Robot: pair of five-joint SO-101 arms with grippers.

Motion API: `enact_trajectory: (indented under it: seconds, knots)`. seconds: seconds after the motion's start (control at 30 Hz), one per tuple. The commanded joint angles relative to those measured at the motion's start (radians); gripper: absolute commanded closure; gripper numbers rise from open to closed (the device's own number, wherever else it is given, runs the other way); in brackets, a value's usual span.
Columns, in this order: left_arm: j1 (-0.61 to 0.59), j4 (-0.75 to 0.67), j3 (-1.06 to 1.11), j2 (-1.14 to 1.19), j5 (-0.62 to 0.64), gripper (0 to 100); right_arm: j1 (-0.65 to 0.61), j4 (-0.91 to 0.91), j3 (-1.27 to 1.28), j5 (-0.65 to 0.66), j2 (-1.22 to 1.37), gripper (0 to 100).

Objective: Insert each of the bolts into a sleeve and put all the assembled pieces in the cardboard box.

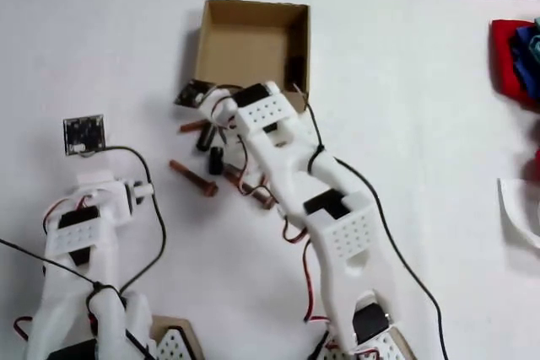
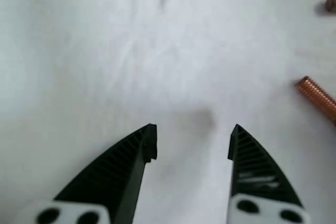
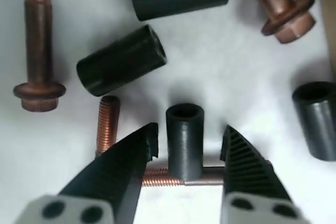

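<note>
Barely begun: bolts [image 3: 38,40] and sleeves [image 3: 121,60] lie loose near the box [image 1: 253,6]. The right gripper [image 3: 189,141] straddles one sleeve, jaws apart; the left gripper [image 2: 192,139] gapes empty.

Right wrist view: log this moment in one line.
right gripper open, sleeve between fingers | left gripper open over table | bolts, sleeves loose beside cardboard box

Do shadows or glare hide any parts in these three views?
High view: even light, no glare; the cardboard box is dark only along one inner wall. Left wrist view: one faint shadow on the table ahead of the left pincer. Right wrist view: soft shadows beside the nearest sleeve, no glare.
</note>
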Motion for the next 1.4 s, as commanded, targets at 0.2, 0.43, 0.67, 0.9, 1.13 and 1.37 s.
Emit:
enact_trajectory:
  seconds: [0.2, 0.43, 0.67, 0.9, 1.13, 1.37]
  knots:
    - [0.008, -0.015, -0.008, -0.020, -0.002, 76, 0.039, -0.008, -0.006, 0.043, 0.051, 81.3]
    - [0.008, -0.015, -0.008, -0.020, -0.002, 76, 0.048, -0.004, -0.035, 0.038, 0.058, 96.7]
    - [0.008, -0.015, -0.008, -0.020, -0.002, 76, 0.081, 0.031, -0.038, 0.021, -0.025, 97.8]
    - [0.014, -0.009, -0.013, -0.020, -0.003, 76, 0.087, 0.119, -0.031, -0.083, -0.361, 97.8]
    - [0.161, 0.273, -0.205, -0.020, -0.265, 76, 0.219, 0.251, 0.046, -0.083, -0.633, 97.8]
    - [0.396, 0.661, -0.512, -0.017, -0.534, 76, 0.498, 0.113, 0.506, -0.083, -0.814, 97.8]
